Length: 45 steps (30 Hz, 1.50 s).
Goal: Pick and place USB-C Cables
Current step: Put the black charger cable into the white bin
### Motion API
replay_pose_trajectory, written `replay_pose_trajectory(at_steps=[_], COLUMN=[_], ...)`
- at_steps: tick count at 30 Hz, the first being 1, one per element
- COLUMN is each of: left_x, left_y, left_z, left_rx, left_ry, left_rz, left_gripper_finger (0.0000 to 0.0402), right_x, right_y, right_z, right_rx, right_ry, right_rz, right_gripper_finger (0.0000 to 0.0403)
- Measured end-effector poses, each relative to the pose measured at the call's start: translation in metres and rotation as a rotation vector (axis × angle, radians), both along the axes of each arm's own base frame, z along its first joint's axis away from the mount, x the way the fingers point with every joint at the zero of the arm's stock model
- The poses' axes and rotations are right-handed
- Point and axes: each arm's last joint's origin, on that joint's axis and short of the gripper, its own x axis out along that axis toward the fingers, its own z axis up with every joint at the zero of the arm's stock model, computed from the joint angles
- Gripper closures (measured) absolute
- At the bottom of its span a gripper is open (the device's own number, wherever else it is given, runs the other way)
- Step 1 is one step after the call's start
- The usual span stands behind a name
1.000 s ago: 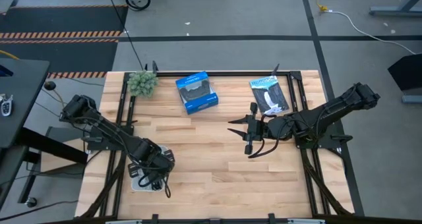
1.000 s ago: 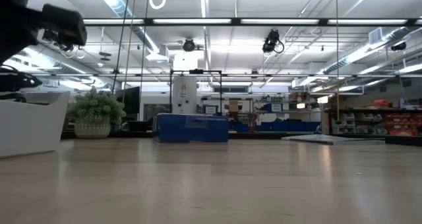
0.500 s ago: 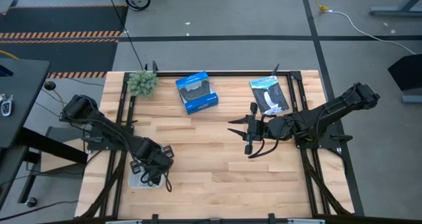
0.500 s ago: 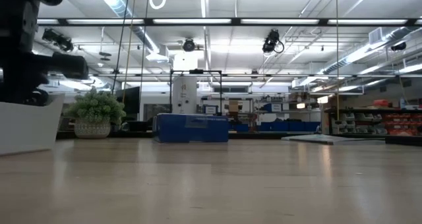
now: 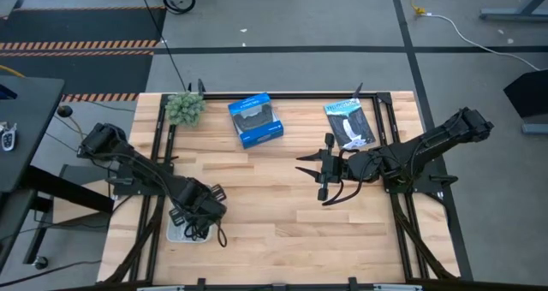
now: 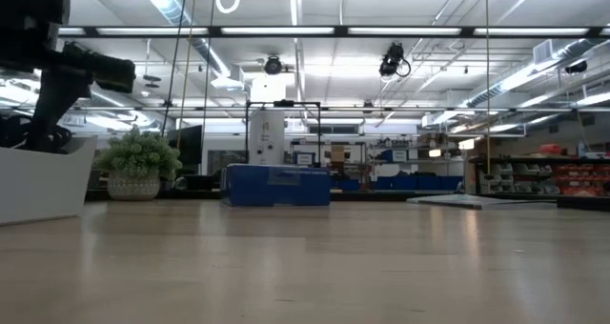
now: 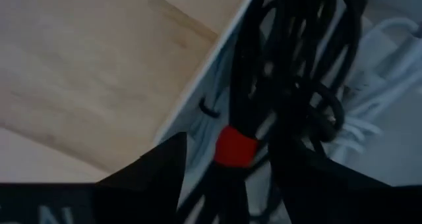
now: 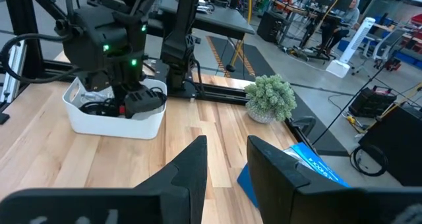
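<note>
A white tray (image 5: 175,234) stands at the table's near left. A black cable bundle (image 7: 290,85) with a red tie (image 7: 236,147) lies in the tray, with white cables (image 7: 376,105) beside it. My left gripper (image 5: 199,221) points down into the tray, open, a finger on either side of the black bundle. The right wrist view shows it over the tray (image 8: 112,122). My right gripper (image 5: 318,175) hovers over the table's middle right, open (image 8: 227,161) and holding nothing. My left gripper has the black cable bundle near its red tie (image 7: 236,147) between its spread fingers, coming from above. The bundle rests in the tray. I cannot tell whether either finger touches it.
A blue box (image 5: 255,120) and a small potted plant (image 5: 184,107) stand along the far edge. A flat black-and-white packet (image 5: 349,122) lies at the far right. Bare wood stretches between the two arms. A person sits far off in the room (image 8: 343,16).
My left gripper has sunk a little over the white tray and shifted slightly toward the far edge. The black bundle sits lower, at the tray's rim. My right arm has kept still.
</note>
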Motion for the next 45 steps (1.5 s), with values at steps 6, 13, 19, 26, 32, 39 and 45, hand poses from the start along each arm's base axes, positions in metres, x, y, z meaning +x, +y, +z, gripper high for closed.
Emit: replay_pose_trajectory(at_steps=[6,13,19,26,32,39,45], left_x=[-0.003,-0.008,-0.023,-0.032,-0.038,-0.037,-0.03], left_y=[0.002,0.009,0.022,0.029,0.031,0.03,0.026], left_z=[0.013,0.025,0.032,0.025,0.001,0.003,0.014], left_rx=[0.044,0.104,0.118,0.156,0.16,0.153,0.096], left_ry=[0.058,0.059,0.005,-0.022,-0.012,-0.023,-0.053], left_rz=[0.037,0.096,0.137,0.133,0.12,0.121,0.162], left_gripper_finger=[0.0182,0.0204,0.024,0.0291,0.0344,0.0374,0.0344], right_x=[0.0,0.0,0.0,0.0,0.0,0.0,0.0], right_y=[0.0,0.0,0.0,0.0,0.0,0.0,0.0], right_z=[0.0,0.0,0.0,0.0,0.0,0.0,0.0], right_rx=[-0.001,-0.002,-0.001,-0.001,-0.002,-0.002,-0.001], right_ry=[0.002,0.004,0.004,0.003,0.003,0.003,0.002], right_rz=[-0.001,0.0,0.001,0.001,0.001,0.002,0.002], right_gripper_finger=[0.0289,0.0289,0.0289,0.0289,0.0289,0.0289,0.0289])
